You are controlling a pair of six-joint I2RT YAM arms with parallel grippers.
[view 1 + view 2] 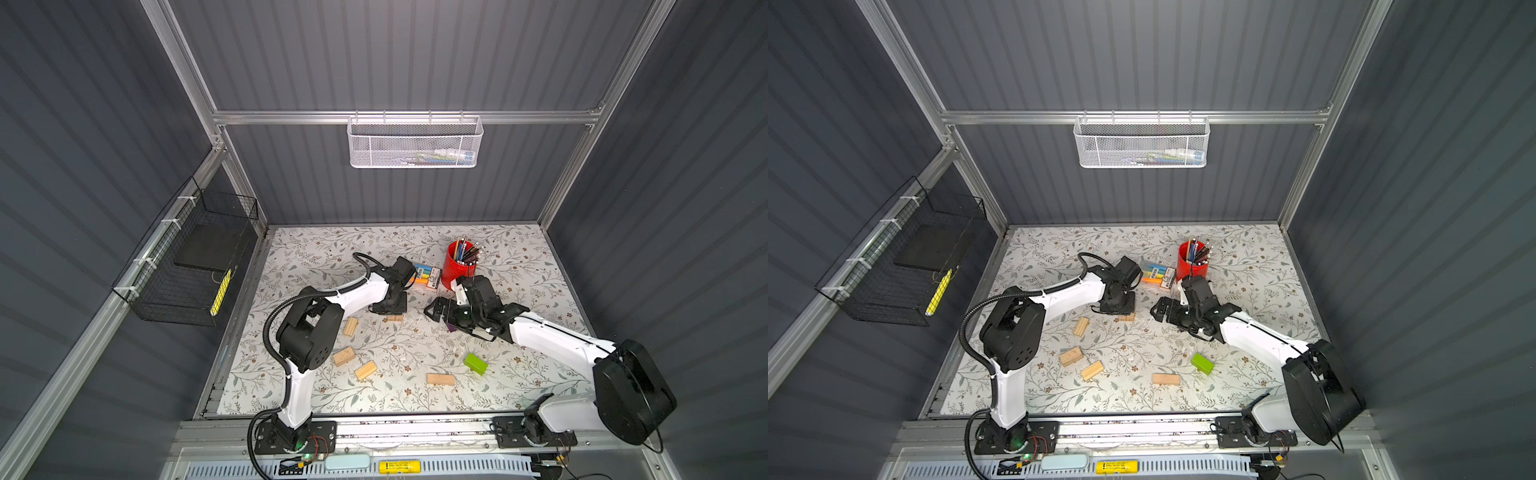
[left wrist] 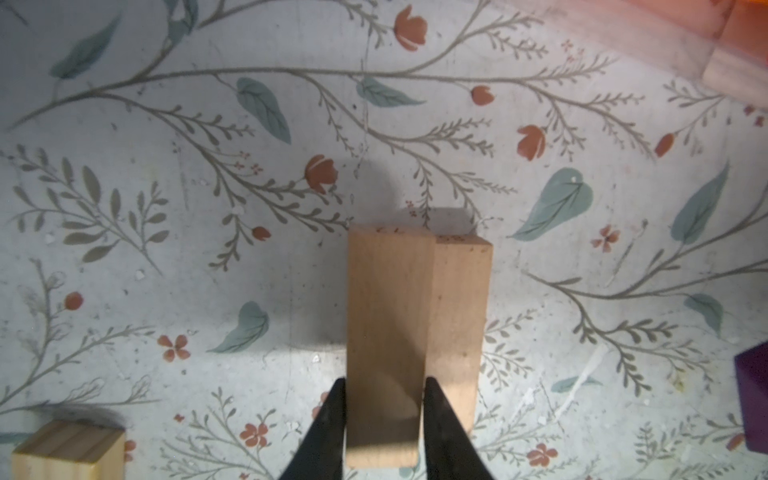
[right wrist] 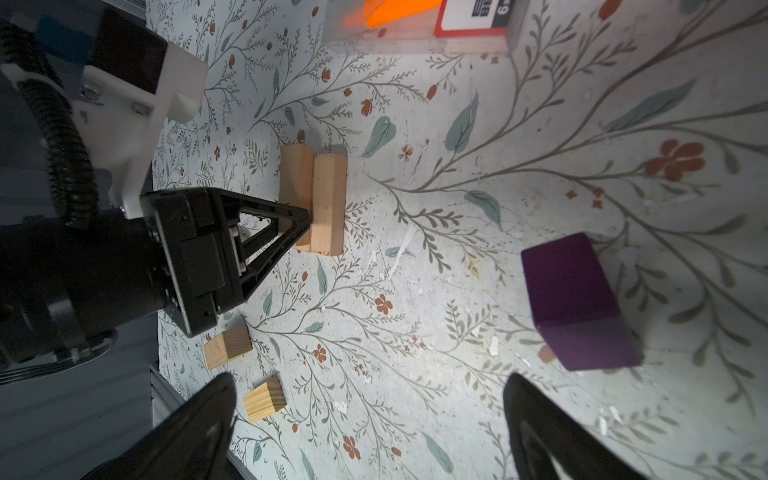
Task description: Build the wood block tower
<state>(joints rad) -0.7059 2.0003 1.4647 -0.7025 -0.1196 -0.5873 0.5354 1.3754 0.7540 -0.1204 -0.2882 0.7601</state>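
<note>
We see the flowered desk [image 1: 519, 270] with both arms reaching in over it. The left arm [image 1: 357, 291] bends down towards the middle and the right arm [image 1: 552, 336] stretches in from the near right corner. At the back stand a red pencil cup [image 1: 457, 270] and, just beside it, a clear pack of highlighters [image 1: 428, 276].

The left claw [image 2: 384, 386] is pinching the near end of a tan block [image 2: 386, 324], one black finger on each long side. That block runs straight out ahead of the claw. It touches a second tan block [image 2: 459, 311] along its length, and the two lie parallel. In the left wrist view the pinched one overlaps its neighbour's edge. We cannot tell whether it rests on the desk or sits slightly raised. In both top views only a sliver of this pair shows below the claw.

The right claw [image 3: 370, 386] is spread wide with nothing between its fingers. The purple block [image 3: 577, 303] lies on the desk just past one fingertip, outside the gap. In a top view it is mostly hidden under that arm.

The green block [image 1: 476, 363] lies near the front, well apart from both claws. Four loose tan blocks [image 1: 365, 370] are scattered across the front and left of the desk, all lying apart from one another.
</note>
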